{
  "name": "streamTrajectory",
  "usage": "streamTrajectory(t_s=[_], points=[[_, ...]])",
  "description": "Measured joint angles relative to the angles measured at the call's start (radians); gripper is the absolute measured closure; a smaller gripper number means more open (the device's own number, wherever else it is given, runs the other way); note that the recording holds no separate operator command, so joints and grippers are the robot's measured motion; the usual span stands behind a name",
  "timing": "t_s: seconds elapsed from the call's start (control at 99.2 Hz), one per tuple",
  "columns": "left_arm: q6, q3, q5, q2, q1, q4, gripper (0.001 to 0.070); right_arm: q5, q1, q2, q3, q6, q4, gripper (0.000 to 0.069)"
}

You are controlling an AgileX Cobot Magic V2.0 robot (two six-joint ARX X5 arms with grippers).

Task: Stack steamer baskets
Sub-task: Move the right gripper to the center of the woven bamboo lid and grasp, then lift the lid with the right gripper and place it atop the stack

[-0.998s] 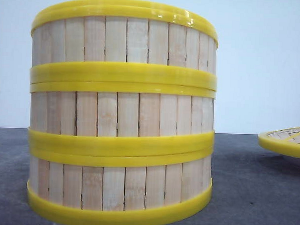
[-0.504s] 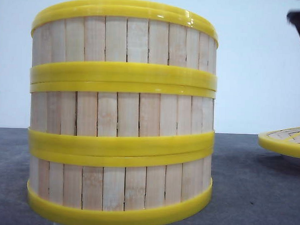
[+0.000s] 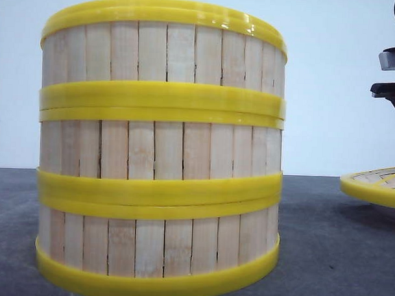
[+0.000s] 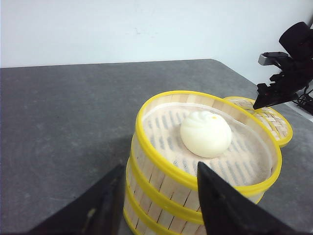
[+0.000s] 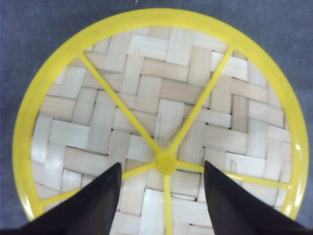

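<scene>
Three steamer baskets stand stacked in one tower on the dark table, close to the front camera. In the left wrist view the top basket is uncovered and holds a white bun on a cloth liner. My left gripper is open, its fingers either side of the tower's near rim and not touching it. My right gripper is open and hovers over the centre hub of the woven lid, holding nothing.
The flat yellow-rimmed lid lies on the table to the right of the tower, also seen behind it as the lid. My right arm hangs above it. Grey table stretches out to the left.
My right arm has come into the front view at the upper right and moved down over the lid. The basket tower has not moved.
</scene>
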Motion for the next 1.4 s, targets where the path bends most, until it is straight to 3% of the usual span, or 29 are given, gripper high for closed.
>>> streamTrajectory(t_s=[0.474,0.645,0.948,1.402], points=[[0.001,0.000,0.000,0.000,0.000,0.000,0.0438,0.000,-0.017,0.044,0.000,0.002,0.018,0.0492],[0.001,0.000,0.000,0.000,0.000,0.000,0.0438,-0.008,-0.037,0.044,0.000,0.007,0.018,0.0576],[0.005,0.000,0.000,0.000,0.000,0.000,0.0438,-0.021,-0.040,0.044,0.001,0.007,0.014,0.0627],[0.008,0.000,0.000,0.000,0.000,0.001,0.0438,-0.023,-0.044,0.025,0.004,0.007,-0.003,0.0632]])
